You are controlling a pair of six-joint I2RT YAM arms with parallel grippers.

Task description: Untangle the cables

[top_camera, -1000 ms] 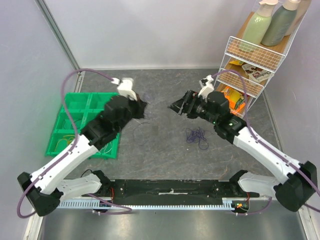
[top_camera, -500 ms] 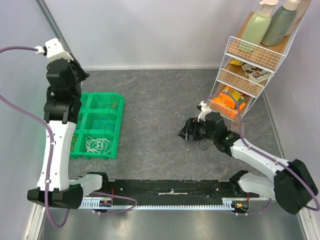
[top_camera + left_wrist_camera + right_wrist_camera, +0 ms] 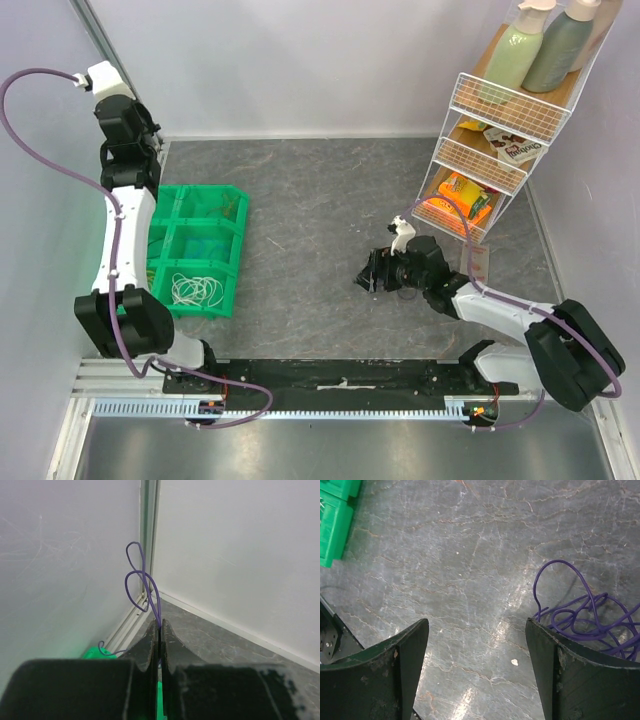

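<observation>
My left gripper (image 3: 159,627) is shut on a thin purple cable (image 3: 143,582) that loops up above the fingertips. In the top view it (image 3: 152,140) is raised high at the far left, above the back of the green bin tray (image 3: 238,232). My right gripper (image 3: 476,630) is open and empty, low over the table, and shows in the top view (image 3: 368,276) right of centre. A tangle of purple cables (image 3: 590,616) lies on the table just outside its right finger (image 3: 555,665). In the top view the right arm mostly hides that tangle.
The green tray holds a coil of white cables (image 3: 195,290) in a near compartment and thin orange wires (image 3: 232,206) in a far one. A white wire rack (image 3: 487,150) with bottles and packets stands at the back right. A metal corner post (image 3: 149,535) is by the left gripper.
The left arm has swung from the table's middle to the far left and risen, carrying a purple cable. The right gripper has dropped to the table beside the purple tangle.
</observation>
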